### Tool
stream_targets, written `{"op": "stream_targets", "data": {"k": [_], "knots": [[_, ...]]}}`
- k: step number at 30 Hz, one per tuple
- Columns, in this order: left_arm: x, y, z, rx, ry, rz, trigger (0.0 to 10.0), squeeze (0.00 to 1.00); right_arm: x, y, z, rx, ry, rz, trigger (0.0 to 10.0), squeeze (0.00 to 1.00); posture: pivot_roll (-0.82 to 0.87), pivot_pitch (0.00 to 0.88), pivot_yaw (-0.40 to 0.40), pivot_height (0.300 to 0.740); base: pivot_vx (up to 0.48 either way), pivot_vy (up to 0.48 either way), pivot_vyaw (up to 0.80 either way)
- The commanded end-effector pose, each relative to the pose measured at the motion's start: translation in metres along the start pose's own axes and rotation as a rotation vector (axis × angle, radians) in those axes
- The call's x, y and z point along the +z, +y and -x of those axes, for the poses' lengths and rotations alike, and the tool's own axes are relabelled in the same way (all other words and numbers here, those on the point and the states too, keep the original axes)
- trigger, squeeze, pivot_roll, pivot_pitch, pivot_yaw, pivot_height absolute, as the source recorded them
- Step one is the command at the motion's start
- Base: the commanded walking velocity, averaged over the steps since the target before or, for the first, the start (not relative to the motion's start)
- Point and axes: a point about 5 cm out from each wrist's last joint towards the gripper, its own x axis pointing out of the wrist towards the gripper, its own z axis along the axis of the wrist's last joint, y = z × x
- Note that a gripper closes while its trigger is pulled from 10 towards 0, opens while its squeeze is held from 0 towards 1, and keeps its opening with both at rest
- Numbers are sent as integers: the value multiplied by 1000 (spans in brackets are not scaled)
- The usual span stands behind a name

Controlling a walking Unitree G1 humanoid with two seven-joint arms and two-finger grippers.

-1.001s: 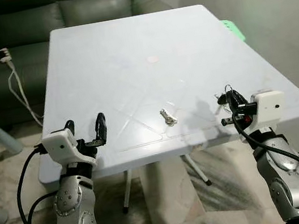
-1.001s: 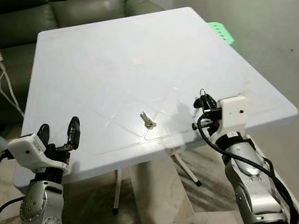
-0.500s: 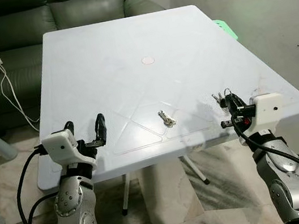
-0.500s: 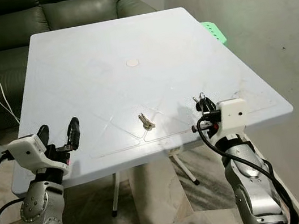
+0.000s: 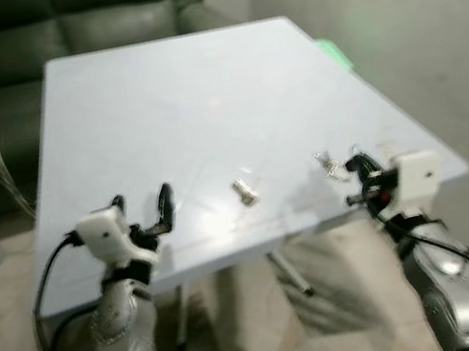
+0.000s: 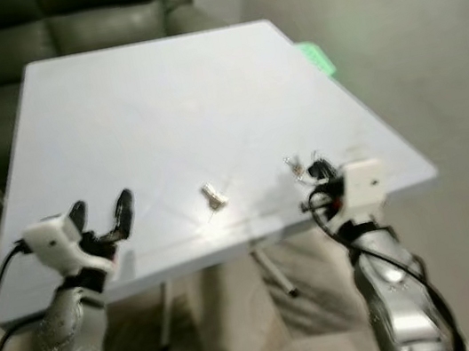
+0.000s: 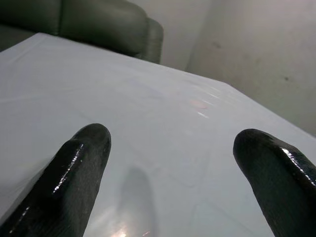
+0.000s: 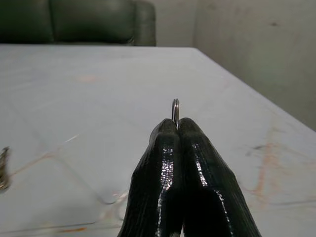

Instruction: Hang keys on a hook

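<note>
Item: white counter (image 5: 169,105), square, with a dark green sofa (image 6: 81,12) behind it and a bare wall on the robot's right; head views blurred. Right hand (image 8: 177,129): fingers pressed fully together, pinching a thin metal key ring (image 8: 175,109) edge-on so that its top loop stood clear above the fingertips, a hold that appeared suited to leaving the ring free to slip over a hook. In the head view the same right hand (image 5: 363,179) was raised over the near right part of the counter, with a bunch of keys (image 5: 330,167) just beside it, toward the counter's middle; whether they touched the surface could not be told. Second item: a small separate bunch of keys (image 5: 243,191) lying flat on the counter near its front edge, between the two arms and apart from both. Left hand (image 5: 143,210): fingers spread wide, holding nothing, poised over the near left edge of the counter, seemingly kept ready rather than engaged. Green object (image 5: 336,55) at the counter's far right edge, nature unclear. Hook: none identifiable, so the hanging step was judged not yet begun.
</note>
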Motion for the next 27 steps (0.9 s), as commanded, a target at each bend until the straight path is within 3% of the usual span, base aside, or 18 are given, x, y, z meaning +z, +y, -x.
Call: {"op": "stream_targets", "data": {"k": [1,15,27], "knots": [[2,-8,-2,-22,-7,10,10000,0,5,-7,1,-14,-14,18,10000,0,3,77,-67,740,0,-266,-781],[1,-8,-2,-24,-1,13,10000,0,5,-5,1,-3,-9,20,10000,0,6,74,-68,740,0,-277,-781],[-1,-9,-1,-12,7,33,10000,0,6,-6,2,2,-8,25,10000,0,3,80,-73,740,0,0,-779]]}}
